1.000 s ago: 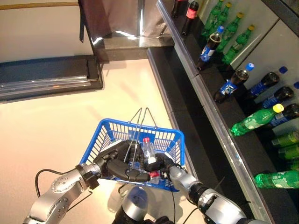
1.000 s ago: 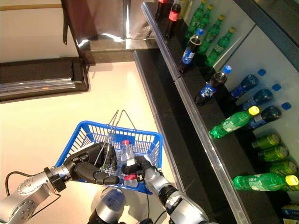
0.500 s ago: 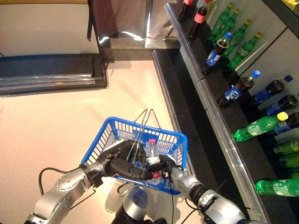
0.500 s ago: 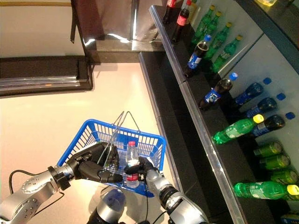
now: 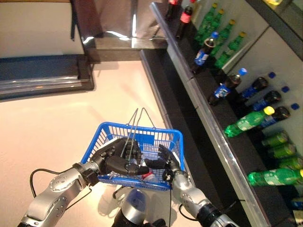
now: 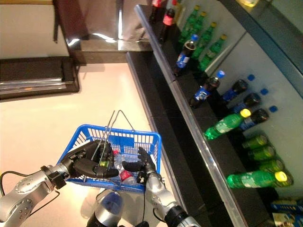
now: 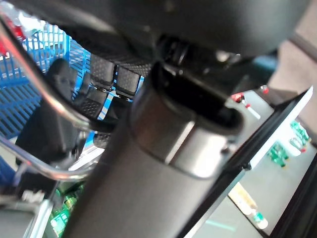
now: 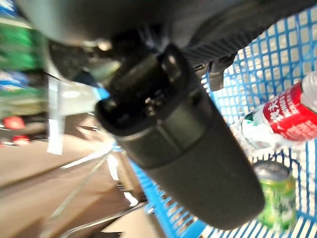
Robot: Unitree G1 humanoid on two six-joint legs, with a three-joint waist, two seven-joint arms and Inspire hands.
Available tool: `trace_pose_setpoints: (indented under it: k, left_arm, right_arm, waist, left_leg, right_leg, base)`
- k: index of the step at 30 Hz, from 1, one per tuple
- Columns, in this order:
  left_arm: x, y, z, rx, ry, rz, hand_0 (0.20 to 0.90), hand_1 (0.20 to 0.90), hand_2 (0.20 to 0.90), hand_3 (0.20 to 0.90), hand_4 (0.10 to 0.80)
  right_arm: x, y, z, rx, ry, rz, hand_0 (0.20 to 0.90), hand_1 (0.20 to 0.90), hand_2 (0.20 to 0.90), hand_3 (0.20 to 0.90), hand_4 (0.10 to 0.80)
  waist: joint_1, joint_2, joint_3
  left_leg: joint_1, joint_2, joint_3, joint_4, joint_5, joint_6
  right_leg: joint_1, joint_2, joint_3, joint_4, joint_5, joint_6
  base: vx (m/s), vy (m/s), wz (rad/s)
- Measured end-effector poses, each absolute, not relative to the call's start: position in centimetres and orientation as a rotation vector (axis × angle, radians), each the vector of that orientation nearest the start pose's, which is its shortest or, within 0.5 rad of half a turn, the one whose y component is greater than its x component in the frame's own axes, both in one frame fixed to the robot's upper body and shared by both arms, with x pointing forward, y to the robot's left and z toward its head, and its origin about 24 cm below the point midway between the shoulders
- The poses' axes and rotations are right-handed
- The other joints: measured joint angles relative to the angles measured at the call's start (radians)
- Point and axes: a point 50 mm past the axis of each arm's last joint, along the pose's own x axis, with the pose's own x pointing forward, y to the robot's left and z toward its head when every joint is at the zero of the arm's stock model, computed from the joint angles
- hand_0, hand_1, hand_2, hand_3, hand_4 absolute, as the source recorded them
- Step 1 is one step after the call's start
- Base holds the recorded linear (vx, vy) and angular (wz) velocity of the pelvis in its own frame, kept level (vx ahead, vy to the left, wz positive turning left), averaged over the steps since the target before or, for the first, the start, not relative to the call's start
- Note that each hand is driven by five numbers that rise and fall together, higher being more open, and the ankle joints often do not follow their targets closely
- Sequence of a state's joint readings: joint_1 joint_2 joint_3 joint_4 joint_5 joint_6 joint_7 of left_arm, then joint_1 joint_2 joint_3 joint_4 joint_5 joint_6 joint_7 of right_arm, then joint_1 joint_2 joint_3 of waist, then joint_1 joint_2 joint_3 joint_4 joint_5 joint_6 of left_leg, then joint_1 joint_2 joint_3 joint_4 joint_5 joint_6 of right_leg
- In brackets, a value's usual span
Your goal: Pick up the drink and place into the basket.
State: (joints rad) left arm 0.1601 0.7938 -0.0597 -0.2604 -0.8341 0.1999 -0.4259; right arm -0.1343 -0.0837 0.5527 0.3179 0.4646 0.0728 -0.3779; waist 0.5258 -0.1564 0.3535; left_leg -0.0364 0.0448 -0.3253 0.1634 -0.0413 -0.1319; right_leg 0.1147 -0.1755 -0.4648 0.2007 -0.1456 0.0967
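Note:
My left hand [image 5: 118, 161] holds the blue basket [image 5: 140, 128] up in front of me, shut on its thin wire handles [image 5: 137, 124]. A clear drink bottle with a red label [image 8: 291, 117] lies on the basket's floor, and its red label shows in the left eye view [image 5: 147, 176]. A green can [image 8: 275, 196] lies beside it. My right hand [image 5: 164, 164] is over the basket's right side, fingers spread, holding nothing. It also shows in the right eye view [image 6: 142, 166]. The handles pass close to my left hand in the left wrist view [image 7: 49, 101].
A long dark shelf unit with a metal rail [image 5: 203, 106] runs along the right. It holds dark bottles with blue labels [image 5: 225, 87], green bottles [image 5: 246, 122] and red-labelled bottles [image 5: 184, 16]. A low dark platform [image 5: 42, 78] lies at the back left on the pale floor.
The bottle stood upright in my right hand over the basket; now it lies inside and my right hand has opened off it. The camera has shifted.

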Motion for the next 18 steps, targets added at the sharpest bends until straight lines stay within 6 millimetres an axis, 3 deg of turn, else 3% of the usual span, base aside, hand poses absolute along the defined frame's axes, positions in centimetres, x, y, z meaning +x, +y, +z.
trace_pose_setpoints:
  k: [8,12,14,15,16,17,18]
  left_arm:
    - [20.3,23.4,8.4,-0.136,0.138,-0.526,0.3,0.3,0.3,0.2,0.1]
    - [19.6,25.1,6.9,-0.185,0.087,-0.425,0.3,0.3,0.3,0.2,0.1]
    - [19.0,26.5,5.0,-0.241,0.098,-0.31,0.3,0.3,0.3,0.2,0.1]
    - [19.0,26.5,5.0,-0.241,0.098,-0.31,0.3,0.3,0.3,0.2,0.1]
    - [17.7,28.8,2.5,-0.311,0.109,-0.111,0.3,0.3,0.3,0.2,0.1]
    - [17.4,29.3,2.0,-0.323,0.118,-0.062,0.3,0.3,0.3,0.2,0.1]
    - [15.7,31.2,-0.1,-0.371,0.146,0.115,0.3,0.3,0.3,0.2,0.1]
  right_arm:
    - [23.8,-6.3,1.9,0.178,0.261,0.172,0.9,0.9,0.9,0.9,0.8]
    - [23.1,-6.1,4.7,0.237,0.132,0.263,0.9,0.9,0.9,0.9,0.8]
    - [23.1,-6.4,5.6,0.247,0.08,0.298,0.9,0.9,0.9,0.9,0.8]
    - [23.1,-6.4,5.6,0.247,0.08,0.298,0.9,0.9,0.9,0.9,0.8]
    - [23.1,-8.2,6.0,0.28,0.02,0.27,0.9,0.9,0.9,0.9,0.8]
    - [23.0,-8.8,5.9,0.281,0.01,0.253,0.9,0.9,0.9,0.9,0.8]
    - [22.6,-11.5,5.3,0.285,0.0,0.212,0.9,0.9,0.9,0.9,0.8]
  waist:
    - [-0.075,-0.009,-0.004]
    - [-0.103,-0.006,-0.002]
    - [-0.136,-0.005,-0.001]
    - [-0.136,-0.005,-0.001]
    - [-0.164,0.001,0.001]
    - [-0.172,0.0,0.0]
    - [-0.198,-0.006,-0.005]
  left_leg:
    - [-0.013,0.005,0.03,0.013,-0.004,0.005]
    - [0.006,0.012,0.066,0.009,-0.004,0.008]
    - [0.02,0.012,0.081,-0.003,-0.003,0.011]
    - [0.02,0.012,0.081,-0.003,-0.003,0.011]
    - [0.037,0.014,0.107,-0.016,-0.002,0.015]
    - [0.038,0.014,0.109,-0.018,-0.001,0.016]
    - [0.05,0.016,0.123,-0.034,0.001,0.02]
  right_leg:
    - [-0.017,0.003,0.023,-0.012,0.026,0.0]
    - [-0.023,0.005,0.059,-0.014,0.036,-0.003]
    - [-0.021,0.001,0.066,-0.014,0.038,-0.001]
    - [-0.021,0.001,0.066,-0.014,0.038,-0.001]
    - [-0.021,-0.001,0.091,-0.014,0.043,0.002]
    - [-0.02,0.0,0.092,-0.015,0.044,0.002]
    - [-0.018,-0.001,0.1,-0.025,0.05,0.004]
  base:
    - [-0.024,0.015,-0.13]
    - [-0.005,0.07,-0.23]
    - [0.0,0.105,-0.17]
    - [0.002,0.136,-0.33]
    - [0.0,0.087,-0.27]
    - [0.004,0.103,-0.41]
    - [0.023,0.085,-0.2]
